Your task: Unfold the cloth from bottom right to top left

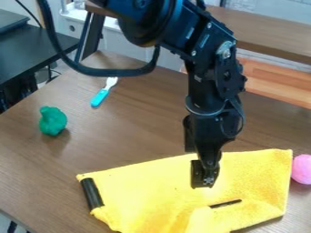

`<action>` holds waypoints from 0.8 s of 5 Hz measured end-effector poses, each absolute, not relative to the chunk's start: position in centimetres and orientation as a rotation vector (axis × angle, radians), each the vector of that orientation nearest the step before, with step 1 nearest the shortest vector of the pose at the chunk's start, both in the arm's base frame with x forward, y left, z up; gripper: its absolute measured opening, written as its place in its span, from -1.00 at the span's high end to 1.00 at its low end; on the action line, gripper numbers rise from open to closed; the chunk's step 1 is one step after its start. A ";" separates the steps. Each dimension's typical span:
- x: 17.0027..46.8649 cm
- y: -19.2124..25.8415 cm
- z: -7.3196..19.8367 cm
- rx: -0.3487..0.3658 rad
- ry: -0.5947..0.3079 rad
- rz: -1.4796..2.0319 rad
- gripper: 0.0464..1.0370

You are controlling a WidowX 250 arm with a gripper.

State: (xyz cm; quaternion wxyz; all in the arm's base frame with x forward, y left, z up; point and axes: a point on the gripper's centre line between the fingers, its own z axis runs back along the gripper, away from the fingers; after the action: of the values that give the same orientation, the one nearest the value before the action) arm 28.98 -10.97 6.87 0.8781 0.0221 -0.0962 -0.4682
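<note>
"One yellow cloth, where?"

"Low in view on the brown table, a pink ball at its right edge."

"And the gripper?"

"Hanging over the cloth. Jaws open or closed, I can't tell."

"Upper left?"

"A green toy and a turquoise-handled utensil, apart from the cloth."

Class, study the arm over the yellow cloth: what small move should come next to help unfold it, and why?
Probably shift the end effector toward the bottom of the picture, over the raised fold. It hangs over the yellow cloth's middle, while that fold, lower in view, looks the likeliest part to grasp.
</note>
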 end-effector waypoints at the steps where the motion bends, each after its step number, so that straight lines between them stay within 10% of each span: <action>1: 28.7 -11.0 5.9 0.034 -0.168 -0.974 -0.93; 4: 29.2 -15.1 1.6 -0.023 -0.183 -0.983 -0.92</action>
State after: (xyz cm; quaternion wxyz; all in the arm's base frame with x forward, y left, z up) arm 29.21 -15.08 1.62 0.8774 -0.0112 -0.0879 -0.4714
